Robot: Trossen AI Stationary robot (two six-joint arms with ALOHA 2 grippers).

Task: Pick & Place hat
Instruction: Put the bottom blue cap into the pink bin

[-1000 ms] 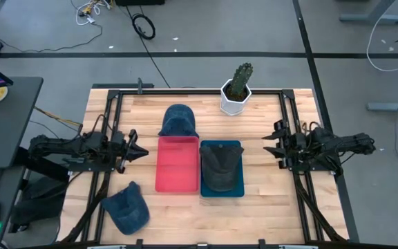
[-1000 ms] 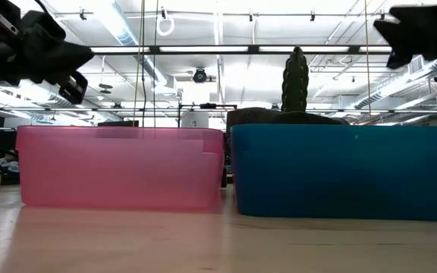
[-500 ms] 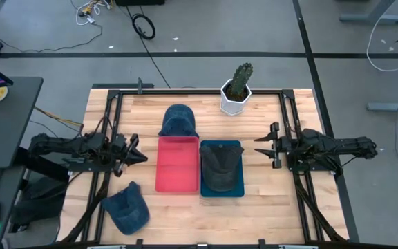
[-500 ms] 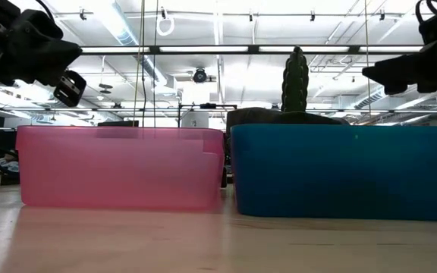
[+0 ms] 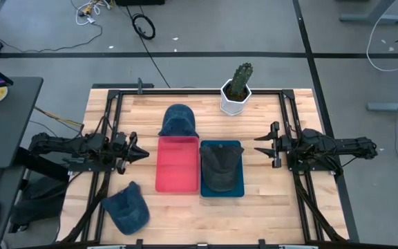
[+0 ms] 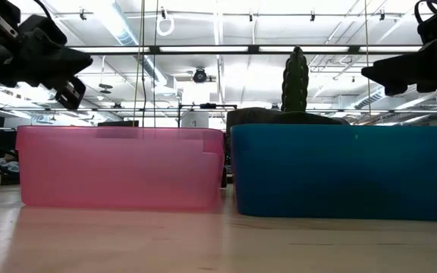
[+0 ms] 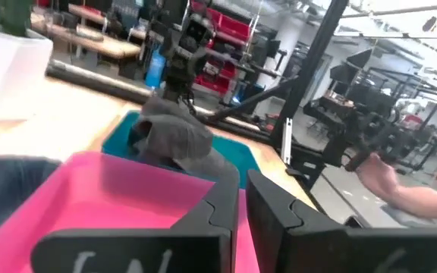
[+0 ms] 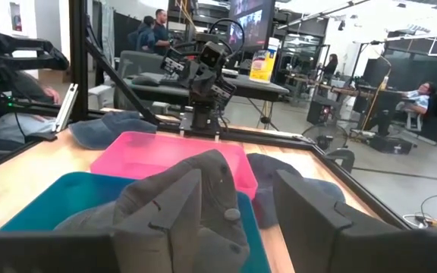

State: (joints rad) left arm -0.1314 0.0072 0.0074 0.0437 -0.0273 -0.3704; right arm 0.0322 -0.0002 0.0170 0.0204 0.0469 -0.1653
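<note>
A grey hat [image 5: 220, 166] lies inside the blue bin [image 5: 240, 191]; in the right wrist view the hat [image 8: 180, 205] fills the foreground. A pink bin [image 5: 178, 173] stands against the blue bin's left side. One blue hat [image 5: 178, 121] rests on the table just beyond the pink bin's far end. Another blue hat [image 5: 126, 207] lies near the table's near-left corner. My left gripper [image 5: 142, 153] hovers shut, left of the pink bin [image 7: 127, 189]. My right gripper [image 5: 258, 145] hovers open, right of the blue bin, pointing at it.
A cactus in a white pot [image 5: 235, 100] stands at the far edge, beyond the blue bin; in the low view it [image 6: 294, 80] rises behind the blue bin [image 6: 340, 171]. Black frame rails run along both table sides. People show in the room behind, and a hand [image 7: 385, 178].
My right gripper has come down and moved a little toward the blue bin, then kept still. The hats and bins have not moved.
</note>
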